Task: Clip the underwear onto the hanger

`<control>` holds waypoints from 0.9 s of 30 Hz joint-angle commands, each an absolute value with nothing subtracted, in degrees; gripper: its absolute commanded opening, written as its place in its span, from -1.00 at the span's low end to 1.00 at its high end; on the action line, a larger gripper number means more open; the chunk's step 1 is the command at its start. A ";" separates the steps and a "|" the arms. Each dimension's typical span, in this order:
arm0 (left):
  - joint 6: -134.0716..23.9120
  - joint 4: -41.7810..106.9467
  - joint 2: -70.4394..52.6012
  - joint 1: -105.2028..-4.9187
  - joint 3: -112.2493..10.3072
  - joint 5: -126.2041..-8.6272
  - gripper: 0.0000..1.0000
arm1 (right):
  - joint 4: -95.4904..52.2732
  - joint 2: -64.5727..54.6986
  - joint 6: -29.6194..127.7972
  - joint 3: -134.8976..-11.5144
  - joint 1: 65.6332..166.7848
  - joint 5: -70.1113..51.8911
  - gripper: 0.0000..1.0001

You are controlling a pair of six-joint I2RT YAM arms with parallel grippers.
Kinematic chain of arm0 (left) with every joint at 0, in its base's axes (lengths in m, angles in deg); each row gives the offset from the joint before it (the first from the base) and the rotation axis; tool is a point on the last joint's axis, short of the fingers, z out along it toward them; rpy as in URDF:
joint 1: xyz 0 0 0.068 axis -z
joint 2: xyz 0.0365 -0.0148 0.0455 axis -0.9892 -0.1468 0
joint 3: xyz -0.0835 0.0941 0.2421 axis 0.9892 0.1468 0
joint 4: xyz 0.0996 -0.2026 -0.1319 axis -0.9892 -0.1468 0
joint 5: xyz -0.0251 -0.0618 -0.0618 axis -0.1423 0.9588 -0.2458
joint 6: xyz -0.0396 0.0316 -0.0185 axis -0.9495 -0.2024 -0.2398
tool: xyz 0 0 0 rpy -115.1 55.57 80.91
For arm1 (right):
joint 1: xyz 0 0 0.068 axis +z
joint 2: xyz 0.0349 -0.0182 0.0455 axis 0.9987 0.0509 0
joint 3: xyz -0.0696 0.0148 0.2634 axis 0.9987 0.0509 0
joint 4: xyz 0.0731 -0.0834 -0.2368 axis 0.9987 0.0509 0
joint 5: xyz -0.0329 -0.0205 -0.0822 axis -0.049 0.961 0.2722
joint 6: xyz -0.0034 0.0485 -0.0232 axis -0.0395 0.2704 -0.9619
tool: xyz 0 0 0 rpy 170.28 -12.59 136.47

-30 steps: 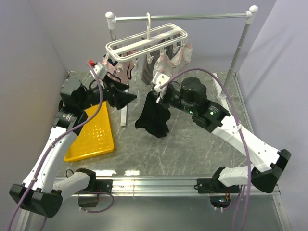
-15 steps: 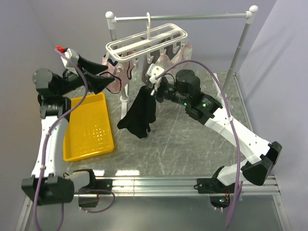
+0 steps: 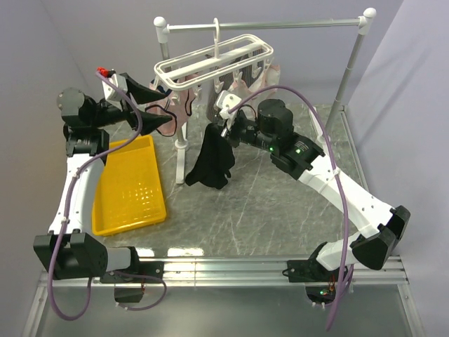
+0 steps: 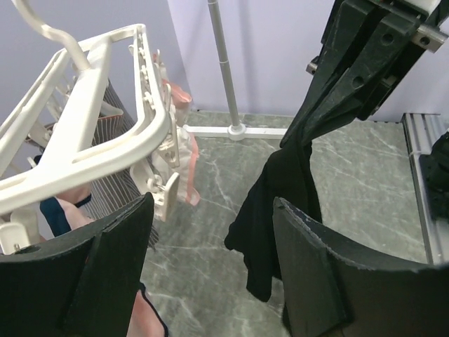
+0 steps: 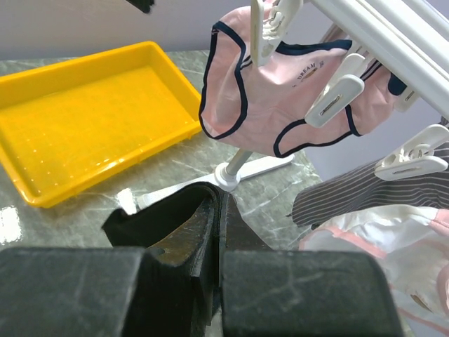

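Observation:
The black underwear [image 3: 210, 160] hangs from my right gripper [image 3: 219, 129], which is shut on its top edge just below the front of the white hanger [image 3: 210, 60]. In the right wrist view the jaws [image 5: 222, 200] are closed on the black fabric [image 5: 140, 219], with the hanger's bars [image 5: 379, 35] and clips above. My left gripper [image 3: 165, 107] is open and empty, held beside the hanger's left end. In the left wrist view its fingers [image 4: 210, 205] frame the dangling underwear [image 4: 280, 203], with the hanger [image 4: 91, 133] to the left.
A yellow tray [image 3: 130, 189] lies on the table at the left. The hanger hangs from a grey rail stand [image 3: 280, 25]. Pink dark-trimmed underwear [image 5: 266, 105] and a grey striped garment [image 5: 365, 196] are clipped to the hanger.
My right gripper has carried the black underwear up and left, closer under the hanger. My left arm has risen and swung its open gripper toward the hanger's left end.

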State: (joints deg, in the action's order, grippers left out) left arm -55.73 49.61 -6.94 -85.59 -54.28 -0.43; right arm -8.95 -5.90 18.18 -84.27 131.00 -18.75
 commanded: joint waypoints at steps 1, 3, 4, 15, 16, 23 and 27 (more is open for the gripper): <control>-52.38 53.33 -9.18 -85.16 -56.93 1.84 0.48 | -11.48 -5.60 18.19 -88.01 130.59 -19.84 -1.00; -52.29 53.59 -10.94 -85.16 -57.64 2.98 0.49 | -11.22 -5.34 18.28 -88.62 130.59 -19.84 -1.00; -52.12 53.25 -11.55 -85.08 -58.34 3.59 0.48 | -10.96 -5.25 18.45 -88.80 130.41 -20.01 -1.00; -64.30 74.64 -16.74 -84.81 -56.59 2.64 0.54 | -9.99 -5.60 18.72 -88.80 130.50 -20.54 -1.00; -66.24 77.38 -17.09 -84.55 -55.89 2.02 0.57 | -9.99 -5.60 18.63 -88.80 130.41 -20.54 -1.00; -77.68 90.68 -20.87 -83.41 -57.02 1.58 0.65 | -9.81 -5.42 18.54 -89.24 130.41 -20.54 -1.00; -78.30 90.77 -21.93 -82.79 -57.90 1.67 0.65 | -9.72 -5.51 18.46 -89.33 130.41 -20.54 -1.00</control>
